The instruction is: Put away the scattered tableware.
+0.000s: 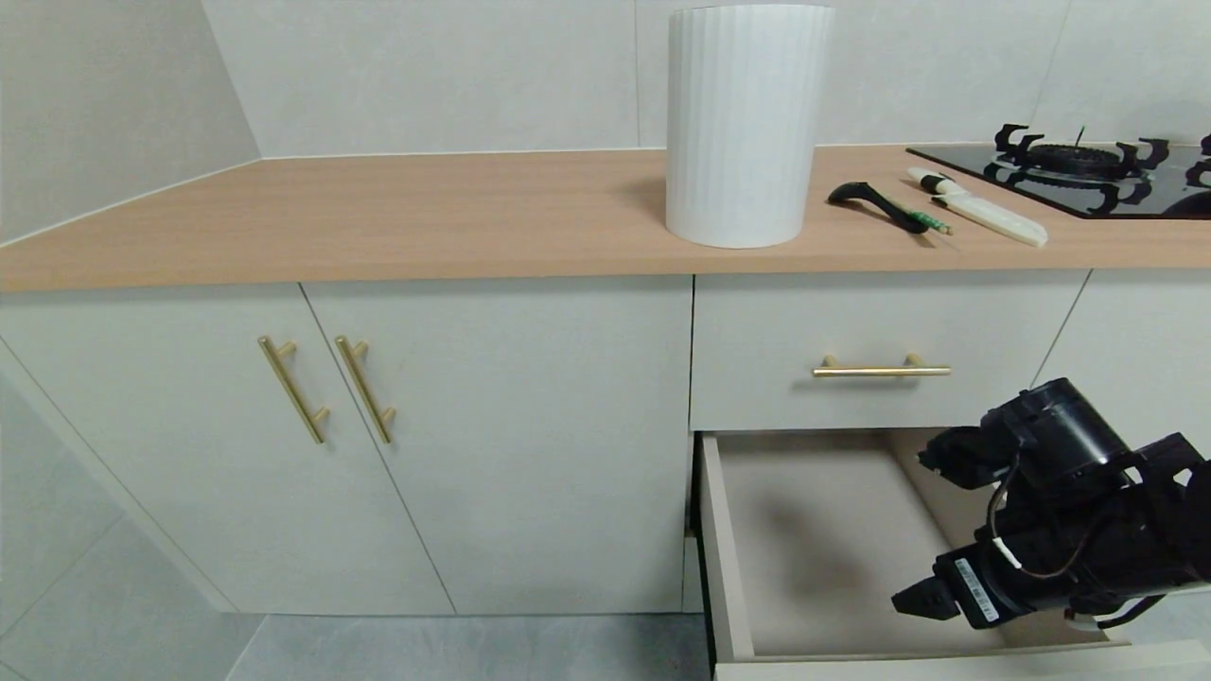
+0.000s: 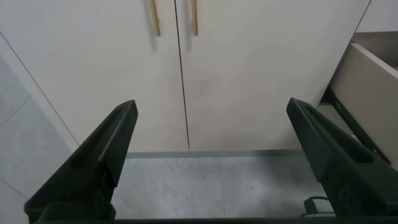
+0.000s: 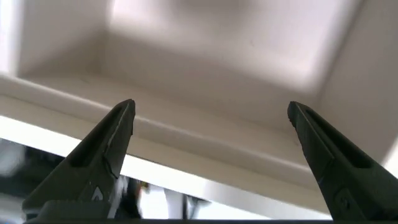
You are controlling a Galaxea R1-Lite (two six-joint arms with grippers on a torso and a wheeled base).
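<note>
On the wooden counter [image 1: 426, 213] lie a black-handled utensil [image 1: 875, 203], a thin green-handled piece [image 1: 932, 222] and a white knife [image 1: 984, 216], just right of a tall white ribbed container [image 1: 743, 123]. Below them the lower drawer [image 1: 724, 549] stands pulled out, with nothing inside. My right gripper [image 1: 918, 530] hangs open over the drawer's right front part, holding nothing; the right wrist view looks between its open fingers [image 3: 211, 118] into the drawer [image 3: 186, 149]. My left gripper [image 2: 211, 118] is open and empty, low before the cabinet doors [image 2: 180, 74].
A black gas hob [image 1: 1079, 170] sits at the counter's far right. A shut drawer with a gold handle [image 1: 880, 371] is above the open one. Two cabinet doors with gold handles [image 1: 326, 388] fill the left. Grey tiled floor [image 2: 211, 186] lies below.
</note>
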